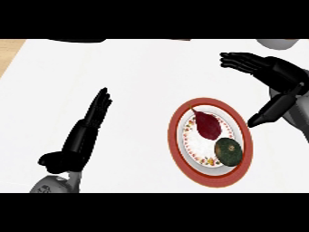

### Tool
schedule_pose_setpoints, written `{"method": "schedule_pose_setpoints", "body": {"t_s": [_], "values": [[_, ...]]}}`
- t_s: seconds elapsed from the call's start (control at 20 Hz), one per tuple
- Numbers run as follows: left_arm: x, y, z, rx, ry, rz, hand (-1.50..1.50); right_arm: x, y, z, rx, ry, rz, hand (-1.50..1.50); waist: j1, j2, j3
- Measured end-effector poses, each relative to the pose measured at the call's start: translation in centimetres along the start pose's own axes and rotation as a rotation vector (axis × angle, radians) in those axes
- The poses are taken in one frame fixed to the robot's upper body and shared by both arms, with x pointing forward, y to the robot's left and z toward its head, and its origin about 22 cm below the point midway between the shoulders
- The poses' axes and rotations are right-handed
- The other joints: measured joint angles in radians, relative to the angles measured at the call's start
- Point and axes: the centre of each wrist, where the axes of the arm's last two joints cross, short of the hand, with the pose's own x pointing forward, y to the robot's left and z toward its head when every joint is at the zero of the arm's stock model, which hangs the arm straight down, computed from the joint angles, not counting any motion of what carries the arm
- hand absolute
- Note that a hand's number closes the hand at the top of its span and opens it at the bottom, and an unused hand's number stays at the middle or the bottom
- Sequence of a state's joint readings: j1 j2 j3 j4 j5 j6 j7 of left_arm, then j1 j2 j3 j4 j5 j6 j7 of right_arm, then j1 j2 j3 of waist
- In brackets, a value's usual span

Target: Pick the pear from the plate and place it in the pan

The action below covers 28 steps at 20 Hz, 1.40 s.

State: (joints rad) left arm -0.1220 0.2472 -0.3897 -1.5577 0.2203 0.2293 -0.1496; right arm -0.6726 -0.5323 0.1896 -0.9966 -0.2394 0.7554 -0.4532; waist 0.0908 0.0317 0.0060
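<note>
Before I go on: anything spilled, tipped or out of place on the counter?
Nothing stands out. The dark red pear and a dark green round fruit lie on the red-rimmed plate, nothing spilled. The right hand beside the plate and the left hand at the view's left are open.

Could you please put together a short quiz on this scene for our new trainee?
1. True or false: the right hand is curled round the dark red pear.
2. What lies beside the pear on the red-rimmed plate? A) a dark green round fruit B) a spoon C) a cup
3. Fill in: the left hand, left of the plate, is ___ and holds nothing.
Key: 1 false; 2 A; 3 open.
</note>
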Motion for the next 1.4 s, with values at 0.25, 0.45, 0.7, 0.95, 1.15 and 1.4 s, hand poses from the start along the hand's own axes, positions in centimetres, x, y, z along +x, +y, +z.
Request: {"method": "schedule_pose_setpoints", "body": {"t_s": [0.25, 0.45, 0.7, 0.95, 1.15, 1.4], "values": [[-0.2, 0.0, -0.4, -0.009, 0.006, 0.001, 0.00, 1.2, 0.9, -3.4, 0.153, 0.068, 0.182, -1.50, -0.002, -0.001, -0.001], [-0.4, 0.1, -0.5, 0.005, 0.009, 0.002, 0.00, 0.8, 2.7, -5.0, 0.284, 0.097, 0.344, -1.50, -0.010, -0.004, -0.002], [-0.4, 0.0, -0.3, 0.012, 0.017, 0.003, 0.00, -1.9, 5.4, -5.8, 0.425, 0.111, 0.515, -1.50, -0.020, -0.009, -0.003], [-0.6, 0.3, 0.1, 0.019, 0.020, -0.004, 0.00, -5.2, 6.4, -5.8, 0.518, 0.129, 0.597, -1.50, -0.032, -0.014, -0.004], [-0.5, 0.7, -0.4, 0.038, 0.026, 0.000, 0.00, -6.9, 6.4, -5.8, 0.546, 0.140, 0.614, -1.50, -0.048, -0.018, -0.005], [-0.7, 0.5, -0.1, 0.044, 0.027, -0.008, 0.00, -8.3, 6.2, -6.4, 0.556, 0.167, 0.627, -1.50, -0.052, -0.020, -0.005]]}}
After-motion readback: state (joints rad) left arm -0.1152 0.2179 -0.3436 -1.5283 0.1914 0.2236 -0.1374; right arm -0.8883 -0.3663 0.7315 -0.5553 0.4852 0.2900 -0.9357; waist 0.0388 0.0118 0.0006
